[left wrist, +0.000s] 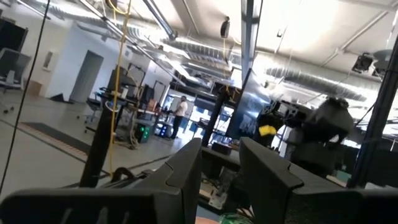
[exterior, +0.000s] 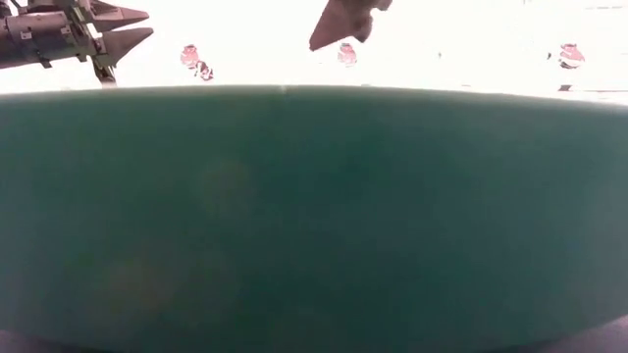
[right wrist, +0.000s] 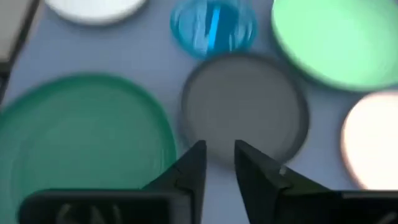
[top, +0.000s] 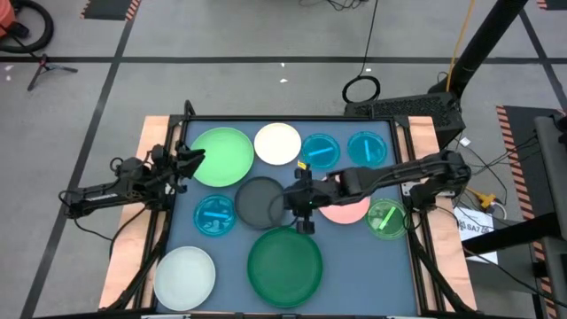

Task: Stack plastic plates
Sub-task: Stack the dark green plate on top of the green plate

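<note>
Ten plates lie flat and separate on the blue mat. They are a large light green plate [top: 221, 157], a cream plate [top: 277, 143], three cyan plates [top: 321, 151] [top: 365, 148] [top: 214, 215], a dark grey plate [top: 261, 200], a pink plate [top: 347, 211] partly under my right arm, a small bright green plate [top: 386, 219], a large dark green plate [top: 284, 266] and a pale plate [top: 185, 276]. My right gripper [top: 301, 209] [right wrist: 219, 158] is narrowly open over the dark grey plate's [right wrist: 245, 112] right rim. My left gripper [top: 190, 159] [left wrist: 221, 162] is open and raised at the light green plate's left edge.
The dark green plate [exterior: 314, 216] stands right before the low camera and hides the table behind it. The mat's dark frame [top: 177, 133] borders the work area, with wooden table strips [top: 151, 133] outside it. Bare mat [top: 363, 266] shows at the near right.
</note>
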`<control>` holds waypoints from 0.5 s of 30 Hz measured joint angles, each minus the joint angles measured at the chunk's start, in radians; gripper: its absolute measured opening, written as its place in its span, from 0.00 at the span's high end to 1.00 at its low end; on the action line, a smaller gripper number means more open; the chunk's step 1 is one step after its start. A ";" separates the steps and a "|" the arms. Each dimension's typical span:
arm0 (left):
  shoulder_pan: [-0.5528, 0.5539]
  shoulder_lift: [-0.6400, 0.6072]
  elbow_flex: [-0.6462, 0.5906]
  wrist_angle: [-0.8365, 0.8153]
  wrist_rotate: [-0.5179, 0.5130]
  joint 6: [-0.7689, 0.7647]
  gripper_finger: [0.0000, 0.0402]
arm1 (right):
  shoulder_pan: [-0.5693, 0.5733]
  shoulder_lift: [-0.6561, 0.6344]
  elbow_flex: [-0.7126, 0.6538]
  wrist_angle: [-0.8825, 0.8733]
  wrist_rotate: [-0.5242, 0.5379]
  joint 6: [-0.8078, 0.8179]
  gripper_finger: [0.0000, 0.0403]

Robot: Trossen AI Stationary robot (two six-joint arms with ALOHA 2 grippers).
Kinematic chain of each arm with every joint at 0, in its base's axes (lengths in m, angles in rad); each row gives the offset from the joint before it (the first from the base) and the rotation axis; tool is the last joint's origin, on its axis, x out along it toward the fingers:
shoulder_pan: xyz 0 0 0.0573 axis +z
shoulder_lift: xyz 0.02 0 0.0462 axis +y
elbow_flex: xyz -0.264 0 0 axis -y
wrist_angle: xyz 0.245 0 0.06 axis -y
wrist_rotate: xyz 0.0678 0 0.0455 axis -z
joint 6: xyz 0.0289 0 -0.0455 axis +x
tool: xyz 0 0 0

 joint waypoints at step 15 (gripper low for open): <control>0.000 0.000 0.000 -0.090 0.001 -0.049 0.71 | 0.037 0.229 -0.001 -0.192 -0.005 0.379 0.47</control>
